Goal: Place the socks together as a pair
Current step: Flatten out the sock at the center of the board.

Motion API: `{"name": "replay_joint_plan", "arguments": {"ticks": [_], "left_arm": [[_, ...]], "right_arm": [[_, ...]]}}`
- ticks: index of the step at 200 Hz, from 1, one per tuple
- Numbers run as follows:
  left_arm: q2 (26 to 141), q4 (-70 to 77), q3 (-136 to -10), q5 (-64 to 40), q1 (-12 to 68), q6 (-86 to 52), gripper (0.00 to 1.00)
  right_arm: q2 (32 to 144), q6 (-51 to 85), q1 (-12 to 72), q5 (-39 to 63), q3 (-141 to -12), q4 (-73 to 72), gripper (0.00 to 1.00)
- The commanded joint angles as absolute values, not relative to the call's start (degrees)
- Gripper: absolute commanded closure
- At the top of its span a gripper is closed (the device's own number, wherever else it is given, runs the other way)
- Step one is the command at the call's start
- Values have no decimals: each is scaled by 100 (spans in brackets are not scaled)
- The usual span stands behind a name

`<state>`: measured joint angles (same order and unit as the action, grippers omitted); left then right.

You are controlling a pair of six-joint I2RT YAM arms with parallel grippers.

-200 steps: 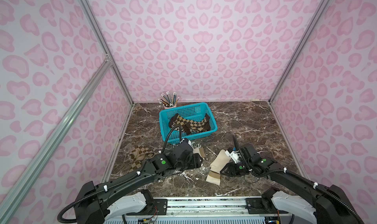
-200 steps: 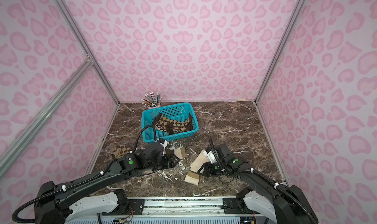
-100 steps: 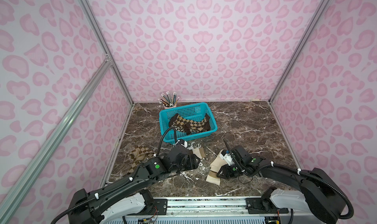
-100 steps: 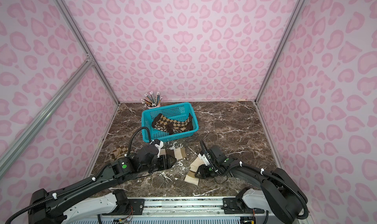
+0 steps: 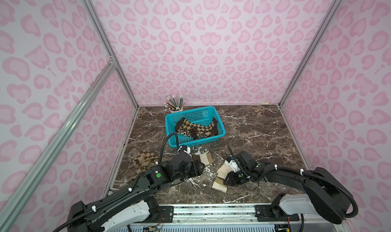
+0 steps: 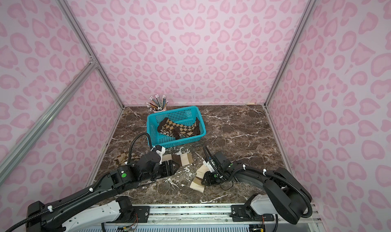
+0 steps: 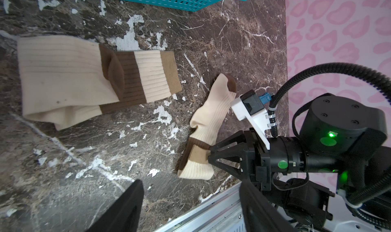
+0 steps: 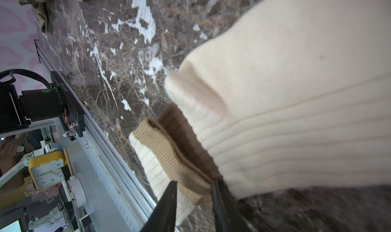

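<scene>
Two cream ribbed socks with a brown band lie on the marble floor. One cream sock point(image 5: 203, 158) point(image 7: 84, 80) lies flat just beyond my left gripper point(image 5: 198, 168) point(image 7: 190, 186), which is open and holds nothing. The other cream sock point(image 5: 221, 176) point(image 7: 209, 118) is crumpled and folded over. My right gripper point(image 5: 226, 179) point(image 8: 193, 185) is shut on this sock's tan cuff point(image 8: 169, 152), with the cuff pinched between the fingertips. In the left wrist view the right gripper point(image 7: 209, 153) is low at the floor with its tips on that cuff.
A teal basket point(image 5: 194, 112) behind the grippers holds brown-tan argyle socks point(image 5: 196, 128). Olive-beige check socks point(image 5: 146, 160) lie by the left wall. A cup of pencils point(image 5: 175, 106) stands at the back wall. The metal front rail point(image 7: 211, 207) runs close to the held sock.
The right gripper slid left onto the crumpled sock and its jaws narrowed onto the cuff. The left arm shifted slightly, with its jaws still wide.
</scene>
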<state>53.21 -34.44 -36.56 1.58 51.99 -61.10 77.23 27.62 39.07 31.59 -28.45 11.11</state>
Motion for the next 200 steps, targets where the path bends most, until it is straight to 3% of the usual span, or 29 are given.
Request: {"name": "replay_joint_plan", "arguments": {"ticks": [1, 42, 92, 107, 136, 164, 200], "left_arm": [[5274, -3419, -3628, 255, 5194, -6122, 25], [5186, -3453, -3575, 295, 5194, -6137, 25], [5106, -3455, -3503, 316, 5189, -6165, 25], [5098, -3452, -3485, 310, 5188, -6170, 25], [5052, -3443, -3448, 308, 5186, -6180, 25], [5062, -3402, -3423, 299, 5186, -6179, 25], [5098, -3447, -3474, 299, 5186, -6143, 25]], "right_arm": [[7807, 2764, 3988, 3194, -2923, 870, 74], [7843, 2889, 4073, 3239, -2983, 687, 100], [7377, 2653, 4058, 3401, -3354, 1050, 100], [7225, 2586, 3828, 3311, -3482, 1367, 80], [7112, 2446, 2733, 2659, -3728, 2100, 55], [7513, 2120, 2002, 1899, -4081, 2472, 50], [8280, 1617, 1872, 1642, -4439, 2393, 50]]}}
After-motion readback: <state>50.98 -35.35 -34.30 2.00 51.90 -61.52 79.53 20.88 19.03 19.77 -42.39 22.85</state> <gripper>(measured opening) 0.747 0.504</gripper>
